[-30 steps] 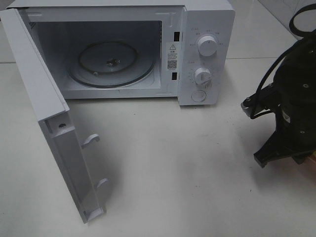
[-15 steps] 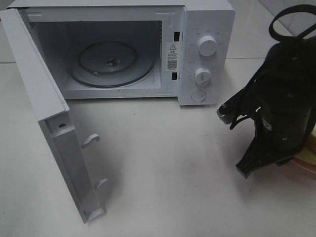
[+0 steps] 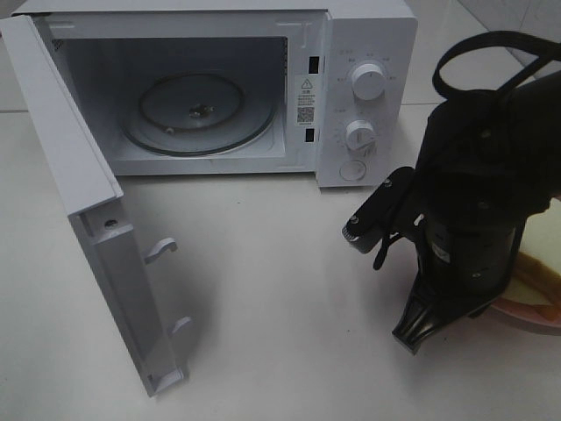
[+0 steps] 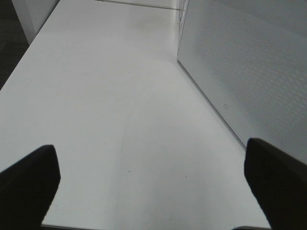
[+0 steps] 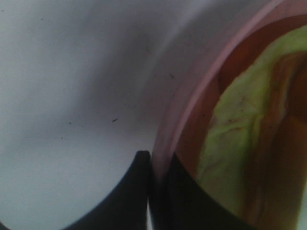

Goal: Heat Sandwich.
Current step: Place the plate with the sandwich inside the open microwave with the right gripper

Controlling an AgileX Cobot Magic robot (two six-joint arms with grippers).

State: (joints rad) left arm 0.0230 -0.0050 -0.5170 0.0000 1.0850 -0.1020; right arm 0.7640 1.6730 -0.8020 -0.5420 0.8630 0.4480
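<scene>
Your right arm [image 3: 473, 219] has swung left, bringing the plate [image 3: 526, 317] in at the right edge. Your right fingers [image 5: 130, 191] pinch the plate's rim; the sandwich [image 3: 536, 272] lies on it. Your left fingers [image 4: 29, 182] gape wide, empty, over the worktop [image 4: 120, 96] beside the microwave [image 4: 249, 72].
</scene>
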